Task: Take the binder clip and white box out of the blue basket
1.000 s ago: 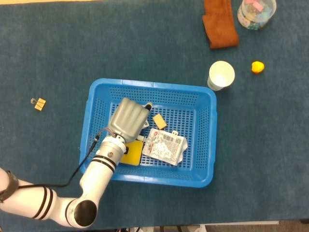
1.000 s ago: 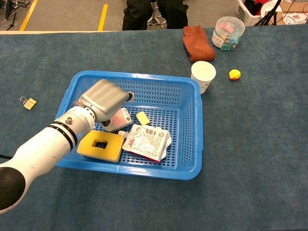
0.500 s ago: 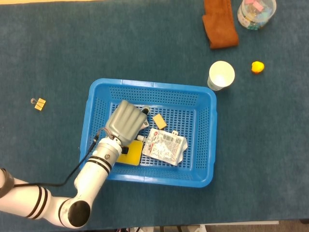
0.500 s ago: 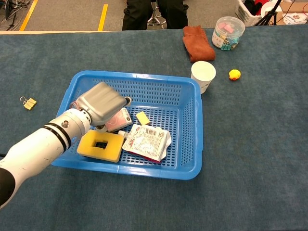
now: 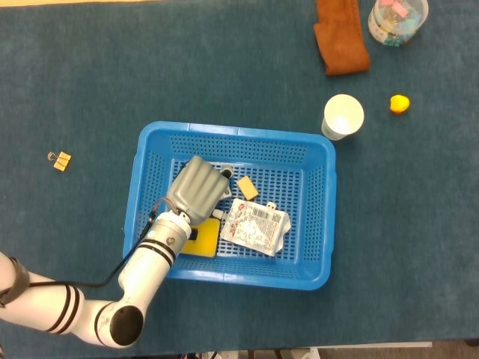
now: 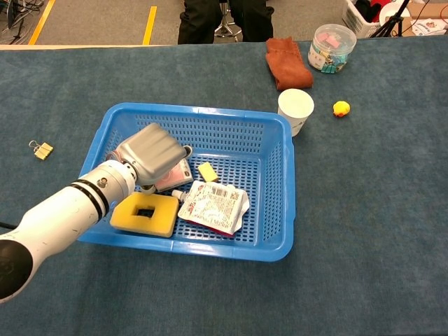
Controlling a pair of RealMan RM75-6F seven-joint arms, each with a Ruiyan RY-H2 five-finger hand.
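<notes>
The blue basket point(image 5: 232, 132) sits mid-table. My left hand point(image 5: 197, 189) reaches down inside its left half, the grey back of the hand point(image 6: 150, 152) covering most of the white box point(image 6: 177, 175) with pink print. The fingers point down at the box and are hidden, so a grasp does not show. A small gold binder clip point(image 5: 60, 159) lies on the blue cloth outside the basket, far left, also in the chest view point(image 6: 42, 149). My right hand appears in neither view.
Also in the basket are a yellow sponge point(image 6: 145, 214), a white printed packet point(image 6: 212, 206) and a small yellow block point(image 6: 207, 171). A white paper cup point(image 5: 343, 117) stands just past the basket's far right corner. A brown cloth point(image 5: 340, 36), a clear jar point(image 5: 397, 19) and a yellow toy point(image 5: 400, 104) lie beyond.
My left hand has sunk a little lower into the basket, closer onto the white box. The binder clip and other items have stayed put.
</notes>
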